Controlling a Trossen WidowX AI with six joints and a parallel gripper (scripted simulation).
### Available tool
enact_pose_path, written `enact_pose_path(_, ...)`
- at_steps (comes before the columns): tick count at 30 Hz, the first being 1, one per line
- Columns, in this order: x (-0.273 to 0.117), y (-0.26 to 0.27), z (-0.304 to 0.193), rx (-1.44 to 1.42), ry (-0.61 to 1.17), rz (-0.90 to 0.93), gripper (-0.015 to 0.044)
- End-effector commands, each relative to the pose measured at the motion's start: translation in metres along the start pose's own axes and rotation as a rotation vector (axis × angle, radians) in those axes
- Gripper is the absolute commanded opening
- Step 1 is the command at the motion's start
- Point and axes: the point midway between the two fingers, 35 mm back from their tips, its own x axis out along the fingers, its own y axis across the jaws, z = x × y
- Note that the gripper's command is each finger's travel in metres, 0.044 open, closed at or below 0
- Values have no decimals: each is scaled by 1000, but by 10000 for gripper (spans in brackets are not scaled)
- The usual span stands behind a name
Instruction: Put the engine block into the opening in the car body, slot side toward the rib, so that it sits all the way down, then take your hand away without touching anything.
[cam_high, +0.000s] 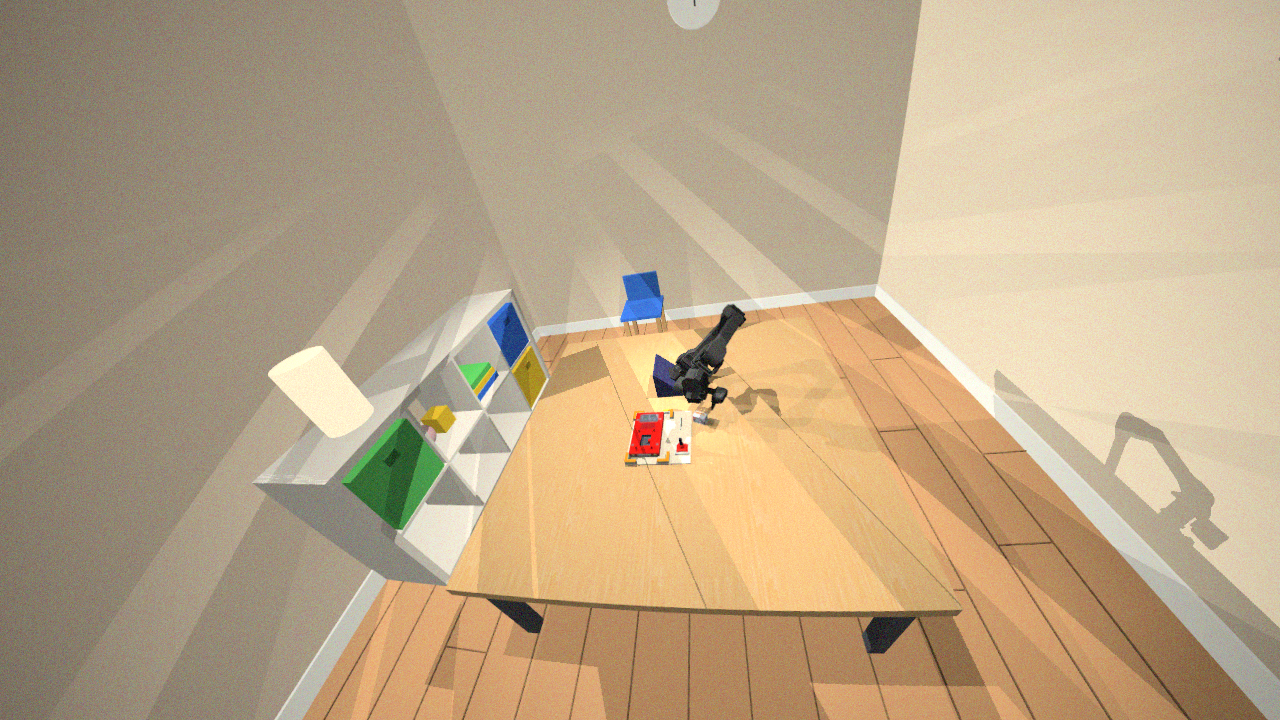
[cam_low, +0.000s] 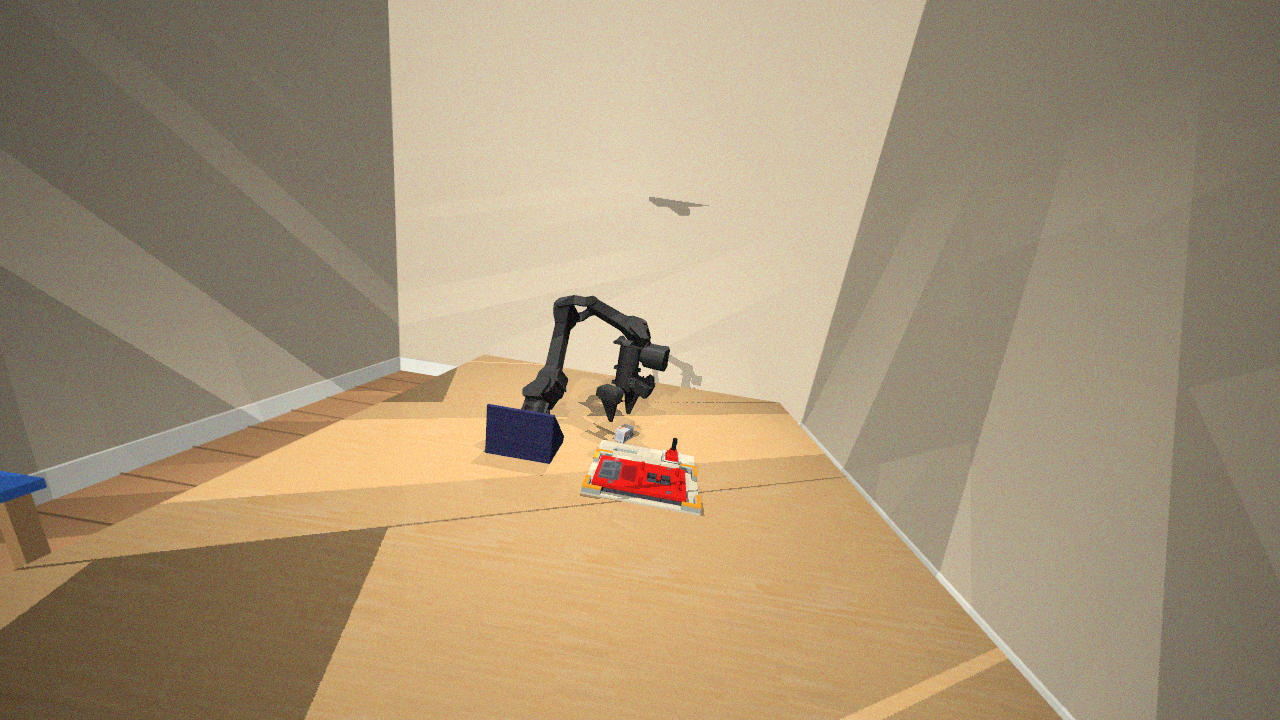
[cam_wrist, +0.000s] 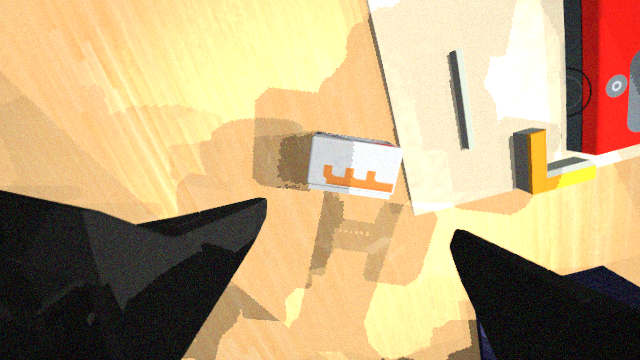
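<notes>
In the wrist view the fingers (cam_high: 704, 410) (cam_low: 621, 418) are seen nearest, spread wide with nothing held between them. Beyond their tips the block (cam_high: 699, 417) (cam_low: 623, 433) (cam_wrist: 354, 165), pale with an orange mark on its top, is seen on the desk (cam_high: 742, 528) (cam_low: 572, 608) (cam_wrist: 165, 130), just beside the board (cam_high: 682, 465) (cam_low: 612, 439) (cam_wrist: 425, 170); whether the two touch cannot be told. Farther over, the car body (cam_high: 648, 433) (cam_low: 640, 479) (cam_wrist: 600, 120) is carried on the board, and its opening (cam_high: 645, 440) (cam_low: 658, 478) has not been filled by the block.

None of the placing can be counted as done. The grasp, the lift, the turning of the slot side toward the rib, the full seating and the clean withdrawal are all judged to be left.

The orange mark is shown only in the wrist view, where the car body is cut off at the edge and its opening is left out. The opening is shown in the top and exterior views, though too small for the rib to be made out. By the exterior view the fingers are shown pointed down and held above the desk, and the upright black lever (cam_high: 681, 442) (cam_low: 674, 444) is best shown there; it is missed by the wrist view.
</notes>
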Motion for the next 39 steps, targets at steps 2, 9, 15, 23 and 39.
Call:
enact_pose_path(2,-7,3,6,9,24,72,440)
enact_pose_path(9,-6,0,20,9,23,72,440)
enact_pose_path(15,8,1,20,9,23,72,440)
enact_pose_path(23,16,1,20,9,22,72,440)
enact_pose_path(39,42,3,20,9,22,73,440)
